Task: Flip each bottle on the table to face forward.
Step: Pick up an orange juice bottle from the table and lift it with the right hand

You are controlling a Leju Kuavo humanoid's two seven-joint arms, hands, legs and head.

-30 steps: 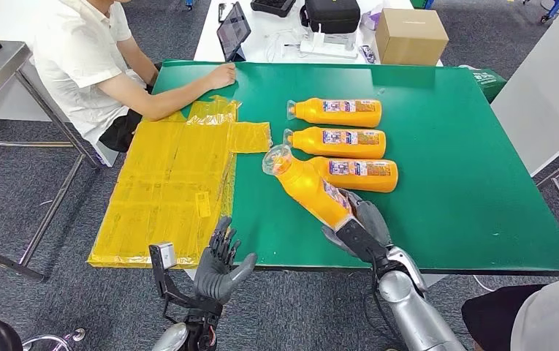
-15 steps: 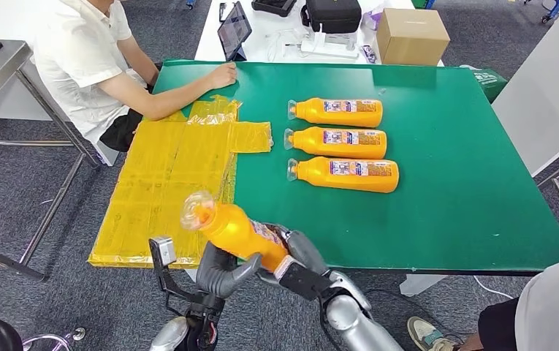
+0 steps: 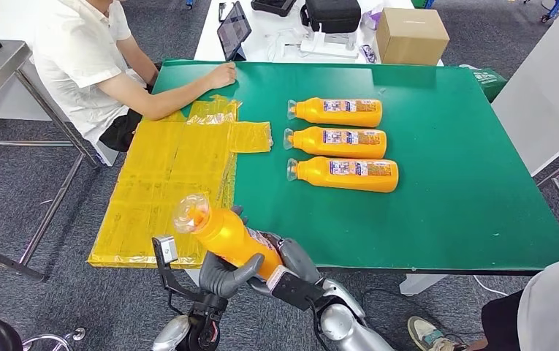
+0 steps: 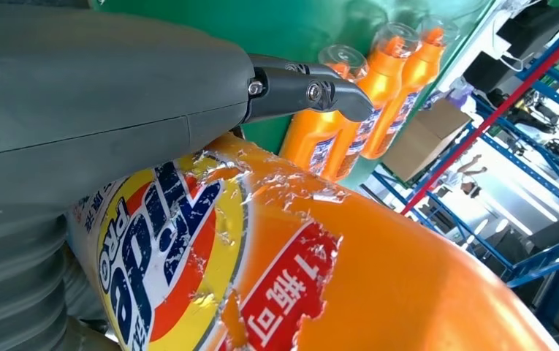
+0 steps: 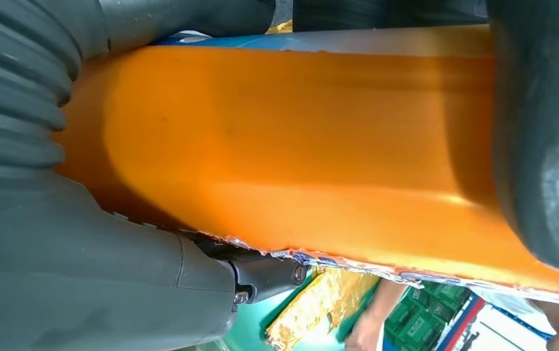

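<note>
Nearest, off the table's [image 3: 437,241] front edge: bottle [image 3: 225,232] held in the air, tilted, clear cap up and left. Right hand [image 3: 294,265] clamped round its lower body; left hand [image 3: 223,276] cupped under the middle, thumb pressed across the plain orange side. Probably rigid plastic, smooth and a bit slick, weighty if full; torn label gives some friction. Best gripped mid-body, never by the cap. Beyond, yellow sheet [image 3: 166,183] on the table's left. Farther on, three bottles [image 3: 342,174] lying in a row, labels up.
</note>
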